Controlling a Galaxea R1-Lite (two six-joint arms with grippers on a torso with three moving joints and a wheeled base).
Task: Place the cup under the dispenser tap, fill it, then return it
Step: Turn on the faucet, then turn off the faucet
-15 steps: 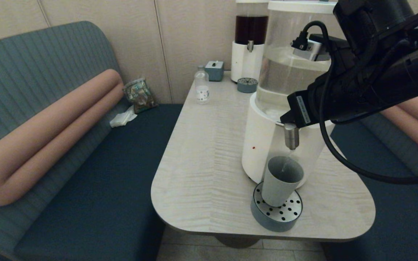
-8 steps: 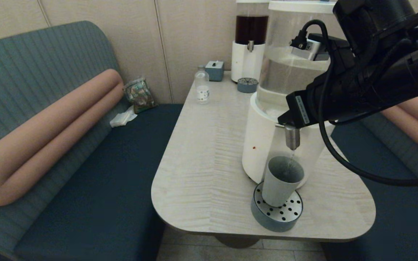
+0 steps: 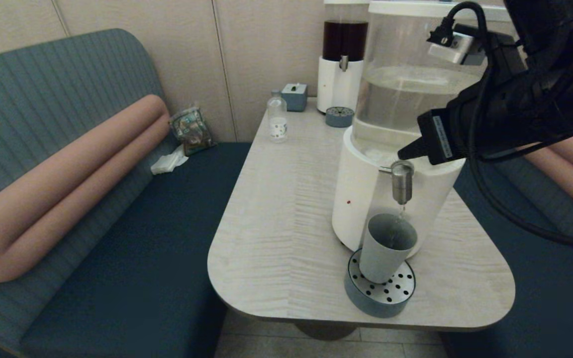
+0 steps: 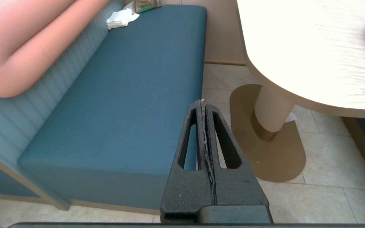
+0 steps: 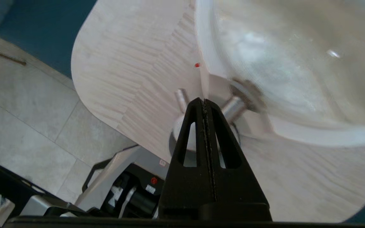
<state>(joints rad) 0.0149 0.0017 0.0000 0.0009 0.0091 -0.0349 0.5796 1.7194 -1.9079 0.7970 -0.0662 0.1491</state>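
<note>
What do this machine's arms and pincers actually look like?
Both are matte black. Each gripper, the left gripper and the right gripper, has two wedge-shaped fingers with long cut-out slots. The right arm is bulky, carries a white label, and a thick black cable loops from a silver plug.

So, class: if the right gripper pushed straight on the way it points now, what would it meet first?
Probably the dispenser tap: the shut right gripper points at its steel top, though depth is unclear. Beneath stands the cup.
</note>
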